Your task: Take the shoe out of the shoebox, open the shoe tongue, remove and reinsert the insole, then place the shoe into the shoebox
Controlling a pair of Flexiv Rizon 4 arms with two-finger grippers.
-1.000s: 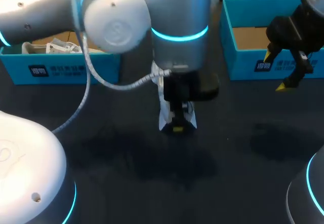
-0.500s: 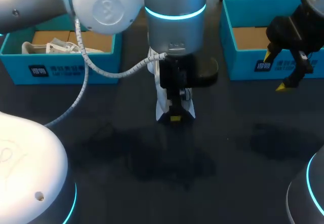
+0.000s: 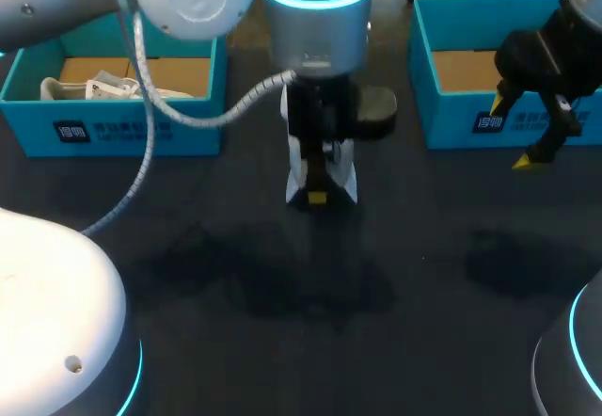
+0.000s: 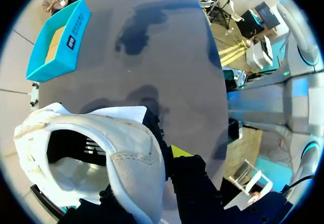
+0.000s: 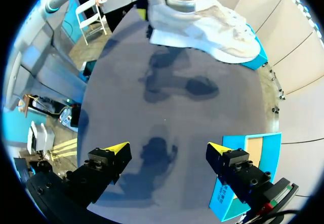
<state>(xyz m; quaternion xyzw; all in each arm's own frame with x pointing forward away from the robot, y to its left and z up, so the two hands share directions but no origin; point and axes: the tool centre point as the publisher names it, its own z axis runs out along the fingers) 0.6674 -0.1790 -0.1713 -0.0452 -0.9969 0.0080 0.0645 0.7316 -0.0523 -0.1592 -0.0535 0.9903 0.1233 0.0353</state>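
The left pincer [image 3: 318, 190] is clamped on the heel end of the white lace-up sports shoe [image 3: 322, 160]. It holds the shoe clear of the dark desk [image 3: 423, 275] at the upper centre of the head view, with the shoe's shadow on the surface below. The right pincer [image 5: 167, 150] is spread wide and grips nothing; it hangs at the upper right over the front wall of the open blue cardboard shoebox [image 3: 447, 124]. A second blue cardboard box [image 3: 141, 132] at the upper left contains another white shoe [image 3: 94, 87].
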